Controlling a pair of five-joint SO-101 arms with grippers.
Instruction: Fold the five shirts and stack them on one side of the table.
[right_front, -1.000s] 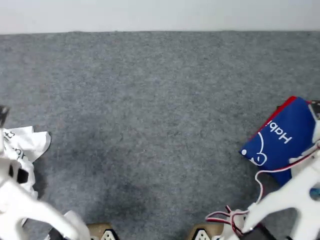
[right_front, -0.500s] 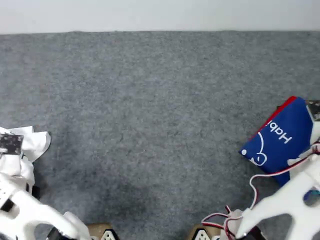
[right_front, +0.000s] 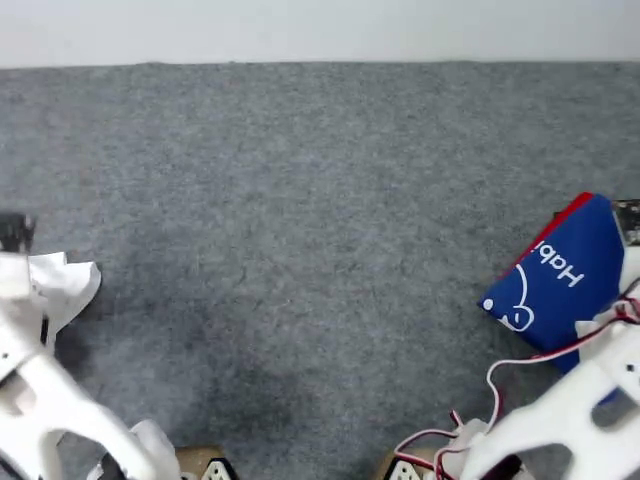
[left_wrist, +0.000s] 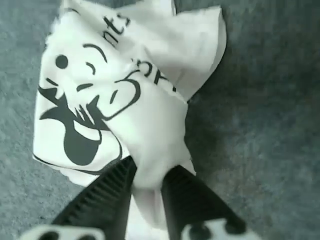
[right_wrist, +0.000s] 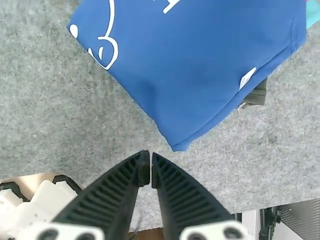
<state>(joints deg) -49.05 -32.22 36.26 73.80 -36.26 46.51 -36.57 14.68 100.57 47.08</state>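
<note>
A crumpled white shirt (right_front: 62, 285) with a black cartoon print lies at the table's left edge. In the left wrist view the white shirt (left_wrist: 115, 100) is bunched up, and my left gripper (left_wrist: 147, 182) is shut on a fold of its cloth. A folded blue shirt (right_front: 560, 275) with white print lies on a red one at the right edge. In the right wrist view the blue shirt (right_wrist: 195, 60) is just beyond my right gripper (right_wrist: 150, 167), which is shut with nothing in it and hangs over the grey mat.
The grey felt mat (right_front: 320, 220) covers the table, with a white wall strip along the back. Both arm bases (right_front: 300, 465) stand at the near edge, with red and white cables (right_front: 510, 385) looping by the right arm. A grey garment edge (right_wrist: 256, 95) peeks from under the blue shirt.
The left arm has shifted over the white shirt at the left edge, and the shirt's cloth has moved a little with it. The right arm has barely moved.
</note>
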